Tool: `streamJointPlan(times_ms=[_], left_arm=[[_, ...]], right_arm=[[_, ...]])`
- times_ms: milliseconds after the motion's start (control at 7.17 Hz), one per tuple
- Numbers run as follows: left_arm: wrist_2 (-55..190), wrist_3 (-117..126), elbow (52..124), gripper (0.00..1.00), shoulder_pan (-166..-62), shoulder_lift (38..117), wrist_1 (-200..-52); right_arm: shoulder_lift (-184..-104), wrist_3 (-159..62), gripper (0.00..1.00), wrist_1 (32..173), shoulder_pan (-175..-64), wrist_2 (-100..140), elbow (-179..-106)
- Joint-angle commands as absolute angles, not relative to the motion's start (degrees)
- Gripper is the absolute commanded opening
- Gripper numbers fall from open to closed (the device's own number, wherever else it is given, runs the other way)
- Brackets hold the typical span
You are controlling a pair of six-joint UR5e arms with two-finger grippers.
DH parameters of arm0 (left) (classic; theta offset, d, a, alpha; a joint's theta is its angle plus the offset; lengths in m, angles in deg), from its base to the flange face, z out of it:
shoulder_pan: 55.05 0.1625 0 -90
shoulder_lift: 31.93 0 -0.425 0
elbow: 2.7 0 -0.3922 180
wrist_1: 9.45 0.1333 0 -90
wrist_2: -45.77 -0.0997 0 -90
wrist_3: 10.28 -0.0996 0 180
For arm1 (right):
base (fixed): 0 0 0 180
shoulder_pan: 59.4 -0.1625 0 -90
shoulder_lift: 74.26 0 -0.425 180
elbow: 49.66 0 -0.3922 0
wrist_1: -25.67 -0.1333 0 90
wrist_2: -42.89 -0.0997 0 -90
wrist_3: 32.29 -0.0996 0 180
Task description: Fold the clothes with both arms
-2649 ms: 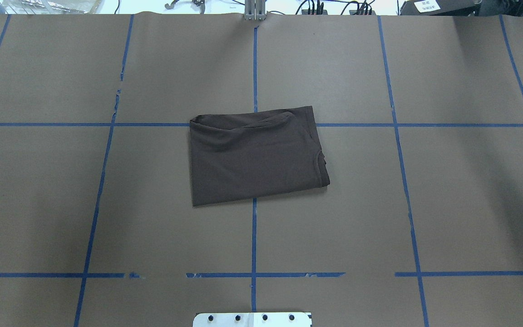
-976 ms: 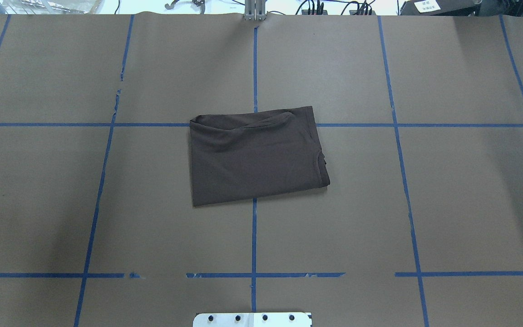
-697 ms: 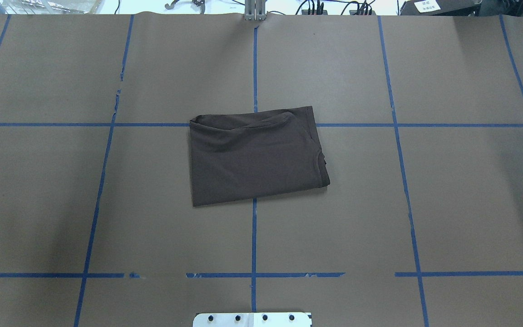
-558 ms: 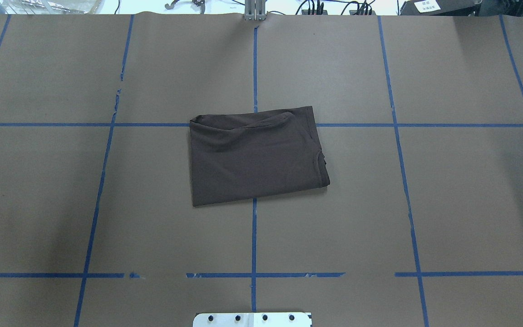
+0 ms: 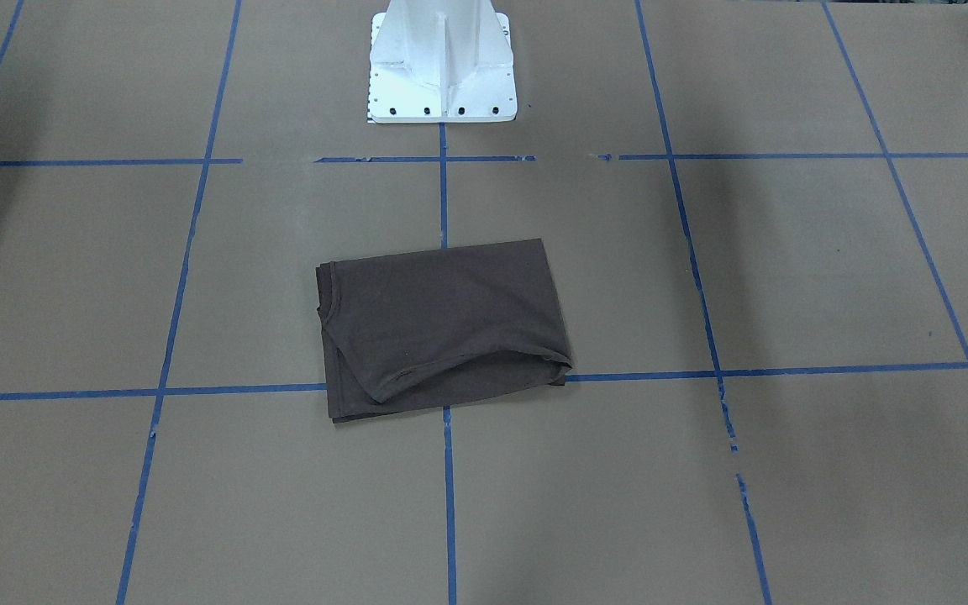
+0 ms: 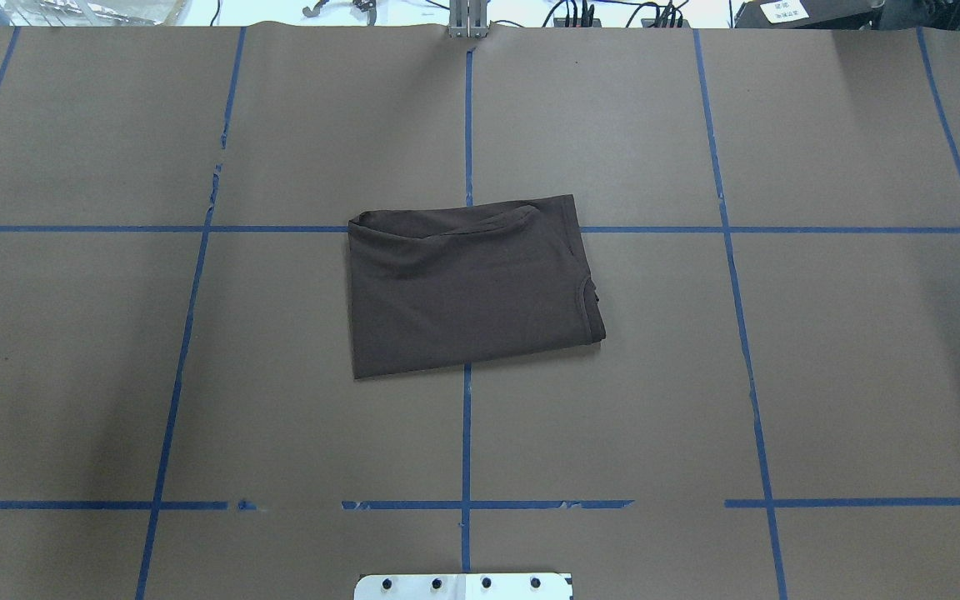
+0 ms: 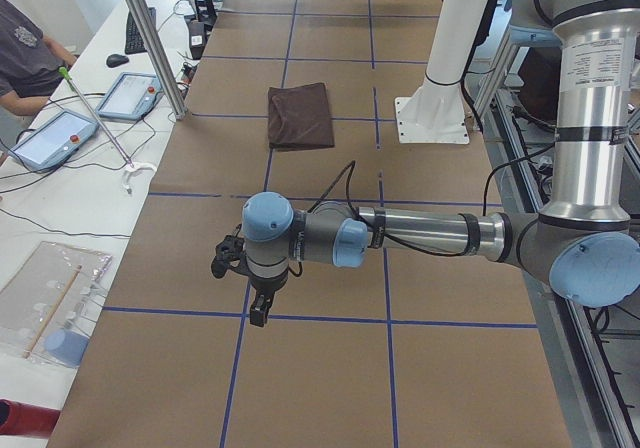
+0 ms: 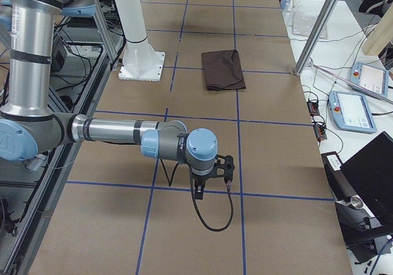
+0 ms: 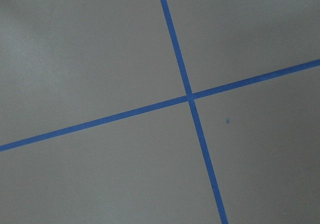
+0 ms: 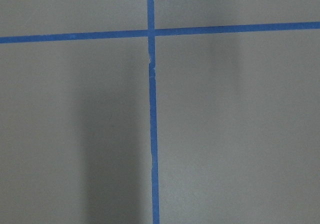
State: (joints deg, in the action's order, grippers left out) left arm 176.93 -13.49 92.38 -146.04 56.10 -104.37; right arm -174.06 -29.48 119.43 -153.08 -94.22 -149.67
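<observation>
The dark brown short-sleeved T-shirt (image 6: 472, 287) lay as a compact folded rectangle at the middle of the brown paper-covered table with its blue tape grid (image 6: 780, 375), straddling the centre line; its long axis ran across the table from the robot's left to its right, slightly skewed, with the ribbed collar edge on the robot's right side. The left silver-grey tubular arm (image 7: 420, 236) stretched out low over the table's left end, its black two-finger gripper (image 7: 257, 316) pointing down at bare paper; the right silver-grey tubular arm (image 8: 116, 131) mirrored it at the other end, its black gripper (image 8: 199, 193) likewise above bare paper. Both grippers were well apart from the shirt, and neither looked clearly nearer. How wide either pair of jaws stood could not be told; both wrist views showed only tape crossings. Any further fold would probably need both arms to travel inward along that long axis.
</observation>
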Motion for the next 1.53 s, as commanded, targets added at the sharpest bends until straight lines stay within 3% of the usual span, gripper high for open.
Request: streamJointPlan(times_ms=[0,837,1394], left_arm=[[176.99,-6.33,92.48,1.00,-146.01,56.13,-104.72],[176.99,-6.41,92.48,1.00,-146.01,56.04,-104.90],[176.99,-6.41,92.57,1.00,-146.01,56.13,-105.07]], right_arm=[[-173.85,-29.48,1.00,119.37,-153.09,-94.13,-149.85],[-173.41,-30.09,1.00,119.37,-153.01,-93.87,-149.77],[-168.15,-30.54,1.00,119.37,-153.01,-89.82,-146.09]])
